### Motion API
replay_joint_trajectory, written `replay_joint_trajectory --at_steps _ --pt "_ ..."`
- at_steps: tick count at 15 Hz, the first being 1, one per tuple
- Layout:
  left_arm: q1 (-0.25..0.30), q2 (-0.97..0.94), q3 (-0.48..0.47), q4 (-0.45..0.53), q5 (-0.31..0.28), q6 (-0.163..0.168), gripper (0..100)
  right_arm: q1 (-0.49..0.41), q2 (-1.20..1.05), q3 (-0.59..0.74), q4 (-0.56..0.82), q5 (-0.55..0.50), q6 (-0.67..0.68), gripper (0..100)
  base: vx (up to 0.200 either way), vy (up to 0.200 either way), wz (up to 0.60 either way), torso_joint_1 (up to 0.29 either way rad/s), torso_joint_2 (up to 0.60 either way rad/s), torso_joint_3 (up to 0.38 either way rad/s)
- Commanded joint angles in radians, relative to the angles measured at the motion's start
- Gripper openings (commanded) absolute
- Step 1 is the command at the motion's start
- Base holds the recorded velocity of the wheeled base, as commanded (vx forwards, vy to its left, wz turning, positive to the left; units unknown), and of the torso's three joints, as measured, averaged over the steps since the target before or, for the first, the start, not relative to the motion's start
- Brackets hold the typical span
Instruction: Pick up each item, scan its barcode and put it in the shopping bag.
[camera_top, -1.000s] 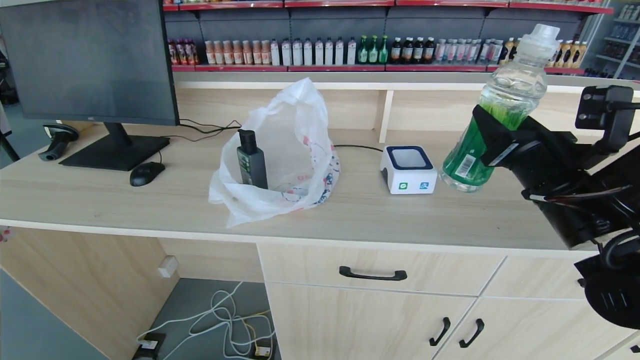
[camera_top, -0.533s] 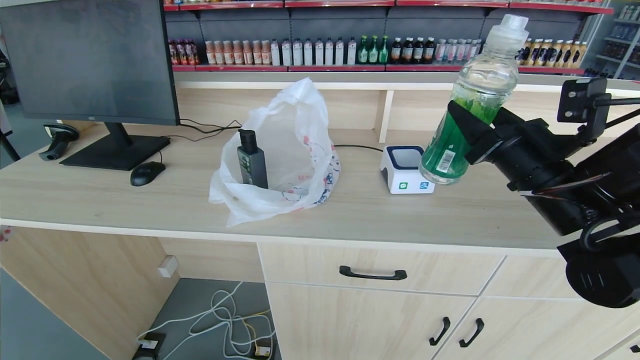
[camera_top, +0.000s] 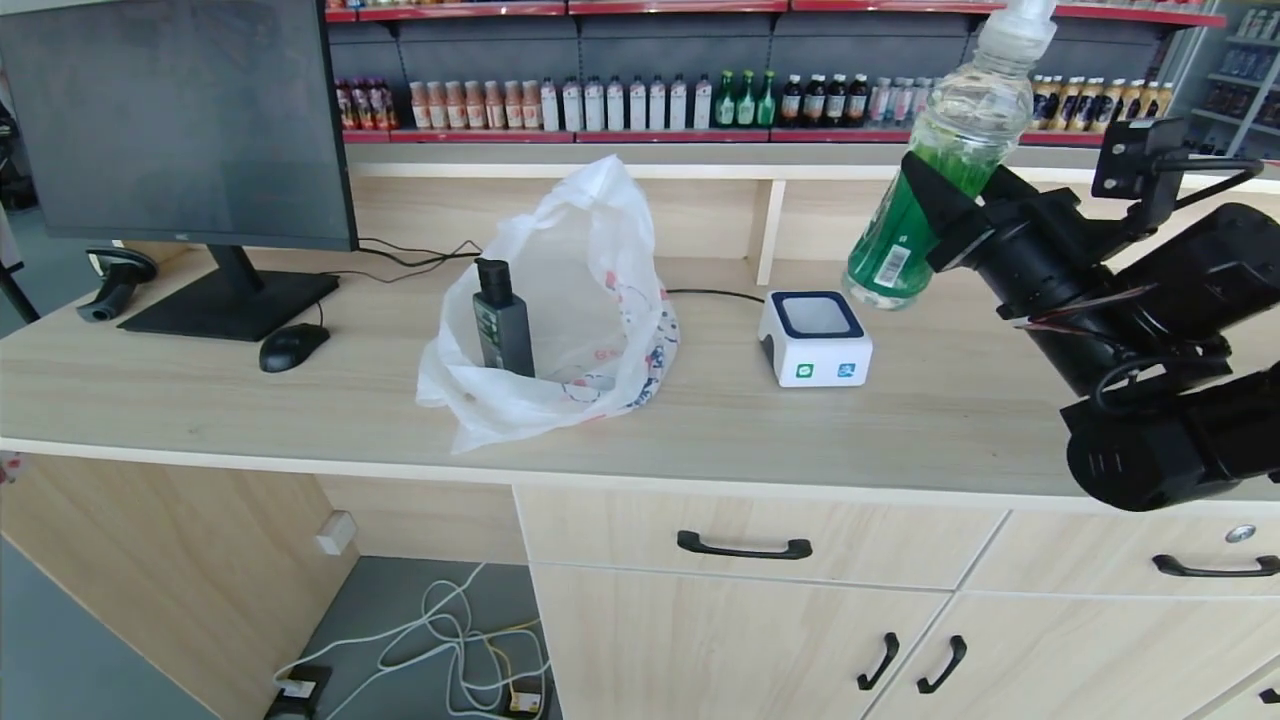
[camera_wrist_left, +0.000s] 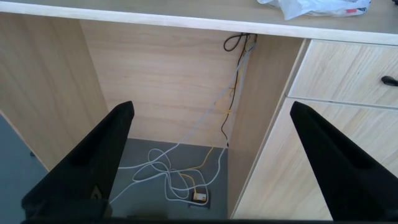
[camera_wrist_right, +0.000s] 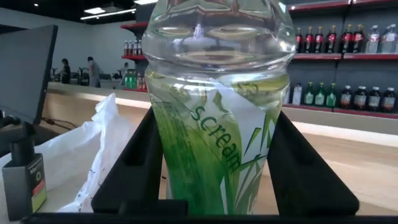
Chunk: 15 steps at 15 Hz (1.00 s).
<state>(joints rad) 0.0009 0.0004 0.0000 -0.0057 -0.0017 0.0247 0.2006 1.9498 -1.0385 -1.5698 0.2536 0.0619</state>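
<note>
My right gripper (camera_top: 945, 215) is shut on a clear bottle with a green label (camera_top: 915, 220), held tilted in the air just above and behind the white scanner box (camera_top: 814, 338); the barcode faces forward and down. The same bottle (camera_wrist_right: 217, 124) sits between the right fingers (camera_wrist_right: 134, 162) in the right wrist view. The white plastic shopping bag (camera_top: 585, 300) stands open on the counter left of the scanner, with a dark bottle (camera_top: 502, 320) upright inside it. My left gripper (camera_wrist_left: 211, 162) hangs open below counter height, facing the cabinet recess.
A monitor (camera_top: 180, 130), a mouse (camera_top: 293, 346) and a handheld scanner (camera_top: 115, 280) occupy the counter's left end. Shelves of drinks (camera_top: 700, 100) line the back wall. Cables (camera_wrist_left: 180, 180) lie on the floor under the counter (camera_top: 700, 420).
The right arm carried the bottle left and upward, from beside the scanner's right to above and behind it. The bag, scanner and dark bottle stayed put.
</note>
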Motion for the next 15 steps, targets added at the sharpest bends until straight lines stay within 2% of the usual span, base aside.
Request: replay_joint_trajectory --at_steps 1,10,13,15 --pt "0.001 0.001 0.0 0.0 0.0 0.0 100 -0.001 0.133 -0.215 -0.001 0.044 0.009 0 0.0 0.0 0.0 0.0 0.0 0.0" --pt "0.001 0.001 0.0 0.0 0.0 0.0 100 -0.003 0.388 -0.741 -0.001 0.046 -0.014 0 0.0 0.0 0.0 0.0 0.0 0.0" --pt "-0.001 0.001 0.0 0.0 0.0 0.0 100 -0.001 0.402 -0.804 -0.001 0.113 -0.067 0 0.0 0.0 0.0 0.0 0.0 0.0" --pt "-0.001 0.001 0.0 0.0 0.0 0.0 100 -0.003 0.403 -0.805 -0.001 0.115 -0.094 0 0.0 0.0 0.0 0.0 0.0 0.0"
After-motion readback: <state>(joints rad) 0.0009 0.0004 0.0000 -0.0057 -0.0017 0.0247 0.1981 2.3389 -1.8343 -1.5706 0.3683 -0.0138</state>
